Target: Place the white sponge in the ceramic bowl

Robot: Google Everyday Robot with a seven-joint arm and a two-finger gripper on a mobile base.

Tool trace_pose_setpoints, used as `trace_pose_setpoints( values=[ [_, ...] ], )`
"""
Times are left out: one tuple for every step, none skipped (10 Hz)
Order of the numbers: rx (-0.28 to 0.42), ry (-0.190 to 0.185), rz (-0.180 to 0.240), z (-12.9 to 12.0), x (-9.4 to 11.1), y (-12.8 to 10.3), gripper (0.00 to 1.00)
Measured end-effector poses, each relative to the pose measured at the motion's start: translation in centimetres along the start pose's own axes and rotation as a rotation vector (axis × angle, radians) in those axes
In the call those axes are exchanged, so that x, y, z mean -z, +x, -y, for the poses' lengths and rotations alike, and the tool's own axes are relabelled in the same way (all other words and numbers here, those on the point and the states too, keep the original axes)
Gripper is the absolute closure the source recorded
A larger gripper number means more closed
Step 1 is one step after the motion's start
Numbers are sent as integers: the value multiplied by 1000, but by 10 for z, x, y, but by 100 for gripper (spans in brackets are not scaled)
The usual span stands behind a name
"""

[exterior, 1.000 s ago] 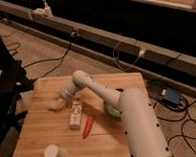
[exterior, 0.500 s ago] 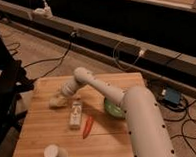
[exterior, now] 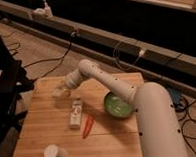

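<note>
At the left rear of the wooden table (exterior: pixel 42 129), gripper (exterior: pixel 62 88) clamped on the white sponge (exterior: pixel 57 91), held just above the boards; well apart from the ceramic bowl (exterior: pixel 118 106) on the right.

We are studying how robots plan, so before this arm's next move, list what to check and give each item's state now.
1. Gripper at the sponge, far left of the table: ok.
2. Sponge held: ok.
3. Sponge lifted off the table: ok.
4. Bowl upright, nothing seen inside: ok.
5. Way to the bowl free: the bottle lies close beside it, cannot tell.
6. Cup and red object, nearer the front, off the way: ok.
</note>
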Motion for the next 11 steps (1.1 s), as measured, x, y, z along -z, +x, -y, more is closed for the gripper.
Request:
trace_pose_setpoints(
  values=[
    [-15, 29, 1, 2, 20, 0, 100],
    [-38, 60, -3, 2, 43, 2, 100],
    [-64, 90, -11, -1, 67, 8, 100],
    [-93, 120, -23, -6, 89, 16, 100],
    [-123, 151, -36, -11, 110, 24, 100],
    [-156, 181, -49, -19, 129, 34, 100],
    [-195, 218, -64, -28, 151, 46, 100],
    [-246, 267, -67, -39, 177, 59, 100],
    [-272, 294, -68, -45, 190, 66, 100],
    [-294, 315, -69, -51, 200, 72, 100],
    [-298, 317, -68, -52, 201, 72, 100]
  ],
)
